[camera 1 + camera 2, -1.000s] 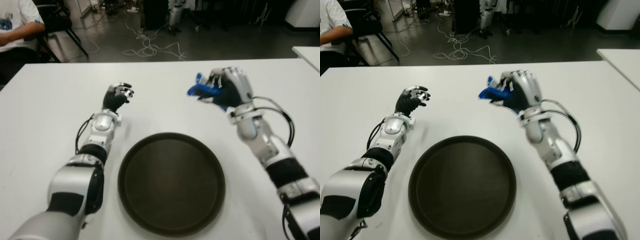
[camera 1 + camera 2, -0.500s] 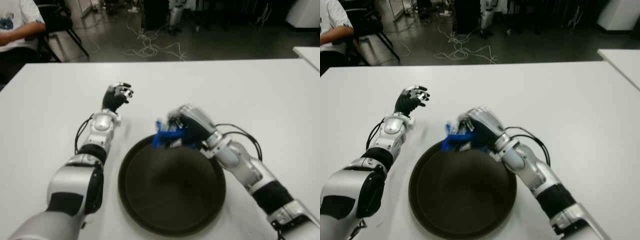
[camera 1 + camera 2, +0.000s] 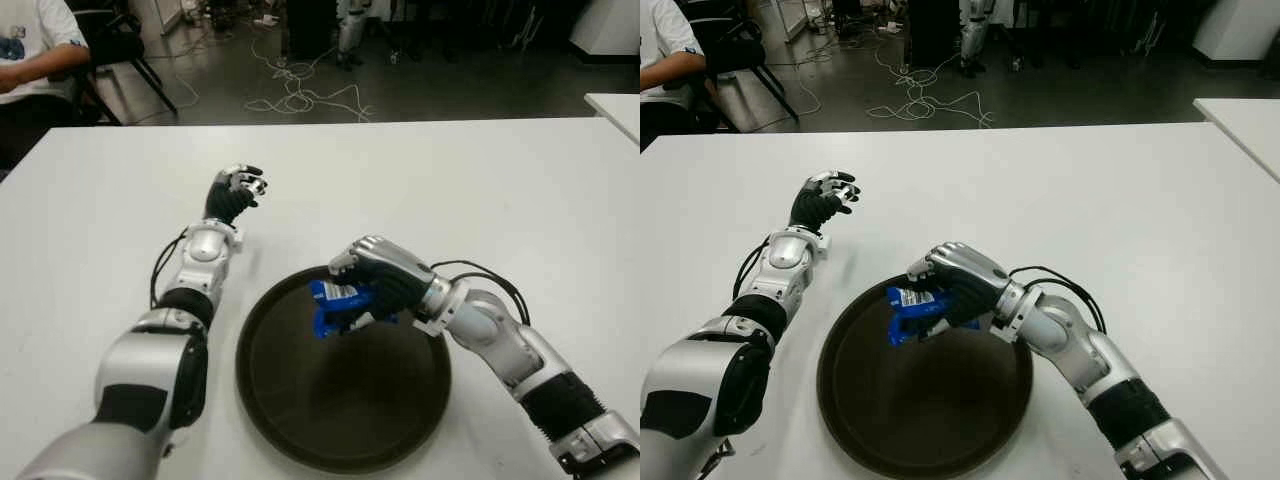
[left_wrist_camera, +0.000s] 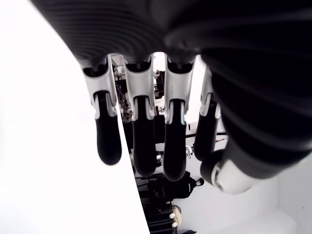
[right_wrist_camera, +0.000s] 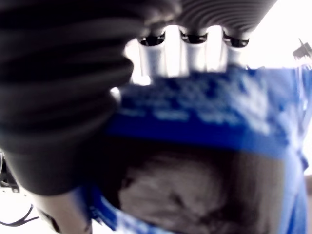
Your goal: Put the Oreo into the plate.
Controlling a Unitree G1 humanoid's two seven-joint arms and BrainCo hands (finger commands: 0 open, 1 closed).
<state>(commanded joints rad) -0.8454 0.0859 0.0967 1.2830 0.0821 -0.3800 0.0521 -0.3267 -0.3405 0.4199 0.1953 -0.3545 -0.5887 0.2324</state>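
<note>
Right hand (image 3: 375,285) has its fingers curled tight around the blue Oreo (image 3: 335,305) pack, holding it over the far-left part of the plate (image 3: 345,440), just inside the rim. It looks low enough that letting go should drop the pack inside rather than on the desk (image 3: 100,230), though contact with the plate floor can't be told. Left hand (image 3: 235,190) is idle with fingers loosely extended and holding nothing, out beyond the plate's far-left edge, well clear of the drop zone.
</note>
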